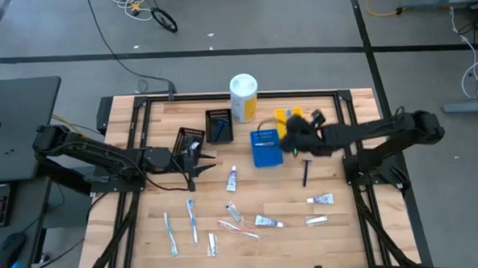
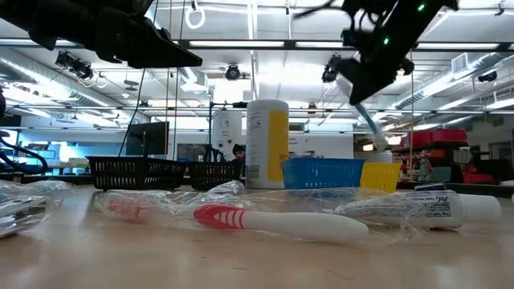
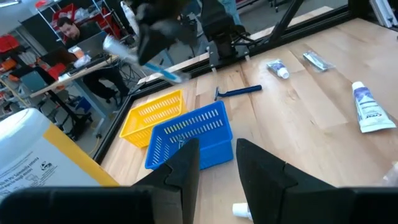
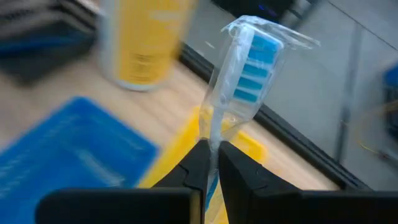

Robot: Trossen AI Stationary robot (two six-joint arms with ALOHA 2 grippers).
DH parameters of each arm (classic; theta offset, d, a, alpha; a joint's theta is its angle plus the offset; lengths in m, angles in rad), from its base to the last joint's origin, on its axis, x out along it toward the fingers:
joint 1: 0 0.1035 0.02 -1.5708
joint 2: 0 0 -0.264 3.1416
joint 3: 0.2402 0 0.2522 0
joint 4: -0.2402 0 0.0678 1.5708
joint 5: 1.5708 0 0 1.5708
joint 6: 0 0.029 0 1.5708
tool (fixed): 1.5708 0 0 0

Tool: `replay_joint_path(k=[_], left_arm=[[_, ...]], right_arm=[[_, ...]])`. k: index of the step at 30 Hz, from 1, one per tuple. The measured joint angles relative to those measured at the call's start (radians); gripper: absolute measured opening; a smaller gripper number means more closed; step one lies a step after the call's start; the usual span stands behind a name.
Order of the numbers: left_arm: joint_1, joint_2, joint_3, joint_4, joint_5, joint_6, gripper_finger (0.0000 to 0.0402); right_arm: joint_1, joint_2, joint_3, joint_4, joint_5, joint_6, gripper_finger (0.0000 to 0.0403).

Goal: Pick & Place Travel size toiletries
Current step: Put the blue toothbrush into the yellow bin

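- Your right claw is pinched almost shut on a wrapped blue toothbrush, gripping near the neck, with the bristle end sticking out well past the fingertips.
- In the overhead frame that claw hangs right of centre, over the yellow tray.
- The main risk, as I judge it: the grip is thin and on slippery wrap, so the toothbrush could swing or slide free and land on the tabletop or across a tray rim.
- Releasing while between trays could put it in the wrong one; centre over a tray first.
- Your left claw is half open and holds nothing, waiting left of centre near the black trays.
- Other toiletries lie scattered across the lower middle of the overhead frame.
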Motion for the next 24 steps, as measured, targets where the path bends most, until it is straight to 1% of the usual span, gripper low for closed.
replay_joint_path(k=[3,5,8,10,13,19,24], left_arm=[[0.0,0.0,0.0,0.0,0.0,0.0,0.0114],[0.0,0.0,0.0,0.0,0.0,-0.005,0.0114],[0.0,0.0,0.0,-0.001,0.0,-0.009,0.0114],[0.0,0.0,0.0,-0.003,0.0,-0.009,0.0114],[0.0,0.0,0.0,-0.017,-0.001,-0.011,0.0114],[0.0,0.0,0.0,-0.029,-0.001,-0.011,0.0114],[0.0,0.0,0.0,-0.029,-0.001,-0.011,0.0114]], right_arm=[[-0.111,0.009,-0.022,0.043,-0.019,-0.085,0.0036],[-0.165,0.012,-0.05,0.139,-0.021,-0.155,0.0036],[-0.215,0.012,-0.096,0.308,-0.053,-0.253,0.0036],[-0.23,0.012,-0.135,0.373,-0.06,-0.295,0.0036],[-0.238,0.012,-0.2,0.43,-0.067,-0.3,0.0036],[-0.247,0.012,-0.311,0.502,-0.16,-0.244,0.0036],[-0.252,0.012,-0.357,0.551,-0.165,-0.244,0.0036]])
